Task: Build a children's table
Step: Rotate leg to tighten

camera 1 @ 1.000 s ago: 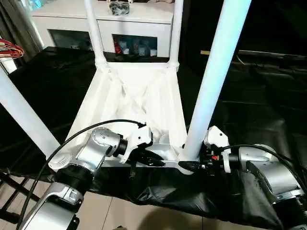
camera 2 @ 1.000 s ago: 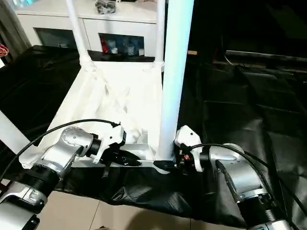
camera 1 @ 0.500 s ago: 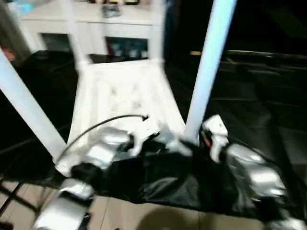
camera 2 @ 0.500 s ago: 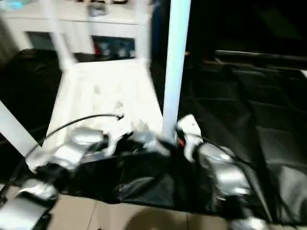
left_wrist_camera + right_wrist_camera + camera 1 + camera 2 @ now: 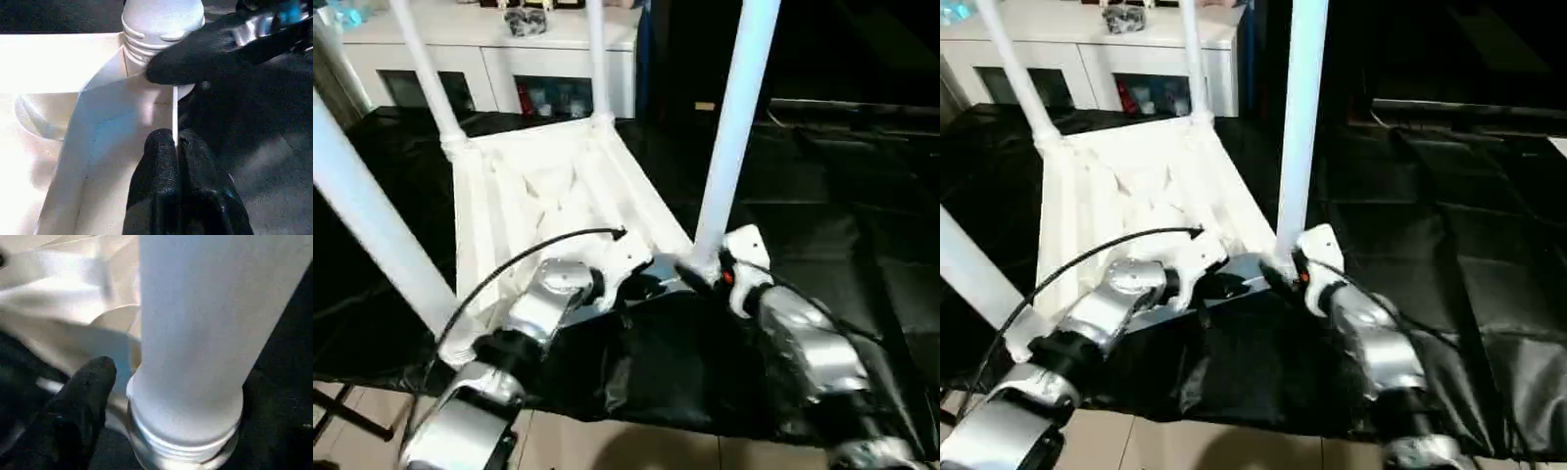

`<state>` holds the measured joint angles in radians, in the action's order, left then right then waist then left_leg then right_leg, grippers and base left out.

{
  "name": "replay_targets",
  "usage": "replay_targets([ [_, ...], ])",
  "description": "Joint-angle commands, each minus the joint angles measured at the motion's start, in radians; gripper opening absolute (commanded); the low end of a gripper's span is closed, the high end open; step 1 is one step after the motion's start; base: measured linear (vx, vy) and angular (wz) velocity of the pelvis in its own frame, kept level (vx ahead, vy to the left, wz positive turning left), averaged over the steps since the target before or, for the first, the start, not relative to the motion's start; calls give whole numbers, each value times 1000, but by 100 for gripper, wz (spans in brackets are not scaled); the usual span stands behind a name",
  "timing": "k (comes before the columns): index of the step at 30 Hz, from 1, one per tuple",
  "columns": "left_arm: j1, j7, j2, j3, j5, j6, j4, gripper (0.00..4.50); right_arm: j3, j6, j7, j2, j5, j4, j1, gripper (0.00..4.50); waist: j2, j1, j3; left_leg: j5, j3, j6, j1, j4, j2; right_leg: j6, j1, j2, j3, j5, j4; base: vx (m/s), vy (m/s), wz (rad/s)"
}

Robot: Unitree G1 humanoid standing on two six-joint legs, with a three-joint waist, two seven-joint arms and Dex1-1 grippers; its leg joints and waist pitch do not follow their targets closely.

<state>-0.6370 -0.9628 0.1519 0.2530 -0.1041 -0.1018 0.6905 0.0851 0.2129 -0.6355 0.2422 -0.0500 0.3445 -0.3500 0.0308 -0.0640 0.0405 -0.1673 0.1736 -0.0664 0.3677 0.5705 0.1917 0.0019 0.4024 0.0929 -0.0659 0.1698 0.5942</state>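
The left end effector (image 5: pixel 177 147) pinched the upturned children's table (image 5: pixel 558 186) by its near rim, while the right end effector's spread beside the leg (image 5: pixel 729 127) couldn't be judged.

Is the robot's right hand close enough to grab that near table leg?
Probably yes. The right gripper sits right at the base of the near leg, one finger beside its collar, with nothing between them.
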Motion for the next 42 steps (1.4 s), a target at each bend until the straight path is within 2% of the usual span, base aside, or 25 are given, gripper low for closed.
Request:
replay_targets([
  [1,8,-106,-11,18,83,73,-67,0,90,-9,-150,22,-32,-39,21,408,-21,-9,-55,-273,-5,60,-1,-64,27,-172,-51,50,36,328,-86,0,0,0],
  [3,17,-166,10,22,102,81,-87,0,93,-8,-220,63,-54,-64,32,408,-20,-12,-55,-265,-5,69,-2,-63,30,-180,-50,52,38,315,-84,0,0,0],
  [5,28,-229,48,36,104,91,-97,0,105,-10,-314,119,-73,-100,51,408,-19,-27,-57,-248,-3,80,-6,-61,35,-199,-47,49,39,262,-77,0,0,0],
  [6,30,-240,56,40,101,95,-97,0,106,-9,-336,132,-76,-108,55,408,-18,-28,-56,-244,-1,81,-5,-61,35,-204,-47,49,40,252,-75,0,0,0],
  [8,33,-256,70,41,97,103,-94,0,105,-3,-376,154,-88,-125,64,408,-16,-35,-57,-252,0,76,-10,-61,38,-211,-43,48,40,249,-75,0,0,0],
  [10,39,-310,94,43,103,103,-101,0,106,15,-448,193,-120,-158,79,408,-18,-42,-56,-255,-1,73,-7,-62,38,-211,-48,49,40,249,-72,0,0,0],
  [12,41,-325,100,45,106,99,-105,0,108,22,-461,201,-124,-163,82,408,-18,-45,-57,-253,-1,72,-7,-62,39,-209,-46,50,40,250,-71,0,0,0],
  [13,45,-352,113,50,108,96,-114,0,117,26,-485,216,-130,-169,85,408,-22,-47,-56,-252,0,70,-6,-62,37,-210,-47,51,39,254,-72,0,0,0],
  [17,50,-382,132,56,115,91,-129,0,136,27,-523,236,-131,-169,88,408,-20,-48,-56,-251,-1,64,-6,-62,37,-204,-46,53,39,275,-73,0,0,0],
  [19,50,-394,137,56,120,87,-135,0,140,28,-532,239,-133,-169,86,383,-20,-48,-57,-243,-1,62,-6,-62,37,-204,-47,52,39,268,-72,0,0,0],
  [21,51,-402,139,55,121,87,-136,0,139,37,-536,239,-137,-172,84,383,-21,-48,-57,-237,-2,63,-5,-62,37,-206,-47,52,39,260,-71,0,0,0],
  [23,53,-416,145,55,123,83,-137,0,138,45,-538,235,-142,-176,81,348,-20,-49,-57,-230,-1,66,-4,-61,37,-212,-47,51,39,244,-69,0,0,0],
  [26,54,-417,147,55,125,81,-139,0,140,47,-537,234,-143,-177,80,342,-19,-49,-57,-235,-1,62,-5,-61,36,-213,-48,51,39,248,-70,0,0,0],
  [31,50,-392,130,51,124,88,-125,0,150,51,-523,211,-153,-190,98,290,-20,-50,-57,-244,-2,56,-5,-62,36,-204,-47,52,38,273,-72,0,0,0],
  [36,30,-264,74,34,97,83,-90,0,126,61,-398,131,-145,-158,94,277,-20,-47,-55,-263,-3,44,-6,-65,34,-193,-46,53,38,305,-76,0,0,0],
  [38,11,-171,38,30,69,75,-62,0,104,57,-244,66,-92,-90,60,275,-20,-43,-53,-281,-4,30,-8,-66,32,-180,-42,53,38,351,-82,0,0,0],
  [40,-6,-102,11,30,47,67,-38,0,79,42,-126,15,-62,-25,28,275,-22,-27,-51,-300,-9,3,-5,-70,27,-154,-44,53,34,413,-86,0,0,0],
  [42,-18,-56,-14,24,42,53,-25,0,59,47,-47,-21,-52,16,4,275,-21,-19,-50,-315,-10,-1,-5,-71,25,-143,-43,53,32,442,-90,0,0,0],
])
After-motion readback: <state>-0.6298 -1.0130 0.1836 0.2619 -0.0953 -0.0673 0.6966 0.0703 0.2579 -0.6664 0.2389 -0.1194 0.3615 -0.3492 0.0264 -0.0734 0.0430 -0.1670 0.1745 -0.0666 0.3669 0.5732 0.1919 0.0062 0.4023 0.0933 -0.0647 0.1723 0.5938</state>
